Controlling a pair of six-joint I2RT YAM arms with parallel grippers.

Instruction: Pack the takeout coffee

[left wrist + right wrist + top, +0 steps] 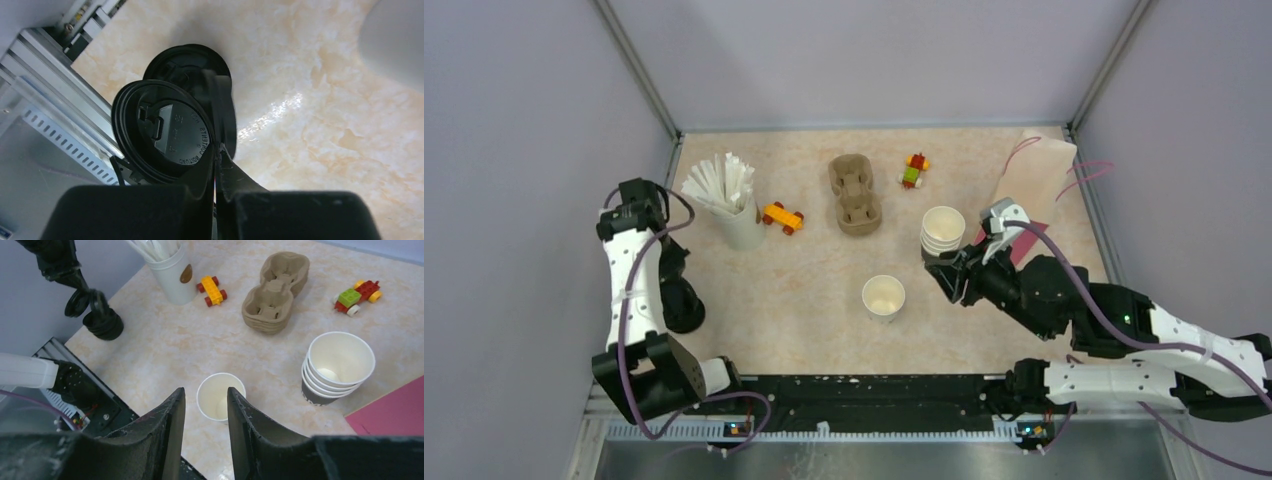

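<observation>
A single open paper cup (883,296) stands in the middle of the table; in the right wrist view it (220,396) sits just beyond my fingertips. A stack of several cups (943,230) with a dark band stands to its right, also in the right wrist view (340,362). My right gripper (938,268) is open and empty above the table between them (205,395). My left gripper (218,150) is shut on the rim of a black lid (165,132), held on edge just above a stack of black lids (187,57) at the table's left (682,305).
The brown pulp tray (854,193) lies at the back centre. A beige cup of white sticks (729,200) stands back left, with a yellow toy car (782,216) beside it. Another toy car (913,170) and a paper bag (1039,175) are back right. Grey walls enclose the table.
</observation>
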